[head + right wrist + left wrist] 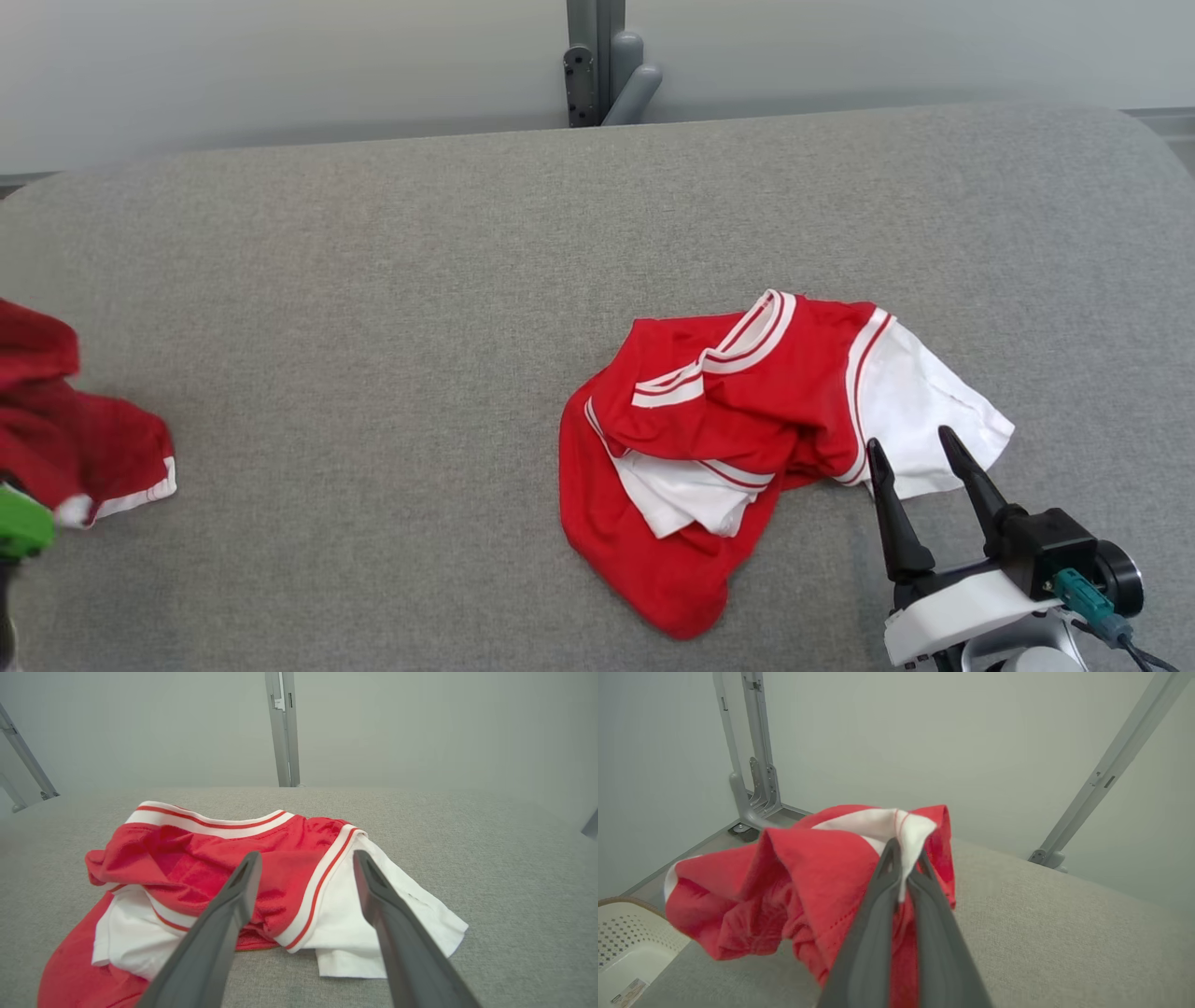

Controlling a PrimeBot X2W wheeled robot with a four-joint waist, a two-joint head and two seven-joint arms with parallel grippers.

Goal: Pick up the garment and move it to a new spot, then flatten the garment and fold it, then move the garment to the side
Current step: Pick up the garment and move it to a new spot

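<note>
Garment clamped in left gripper, right gripper spread wide: carry high, lay clear of crumpled jersey.

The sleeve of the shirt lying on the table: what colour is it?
The sleeve is plain white, next to a red-striped white band; the right wrist view shows it best.

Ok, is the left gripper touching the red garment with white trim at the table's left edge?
Touching. The left wrist view shows the left gripper shut on a white fold of the red garment with white trim.
</note>
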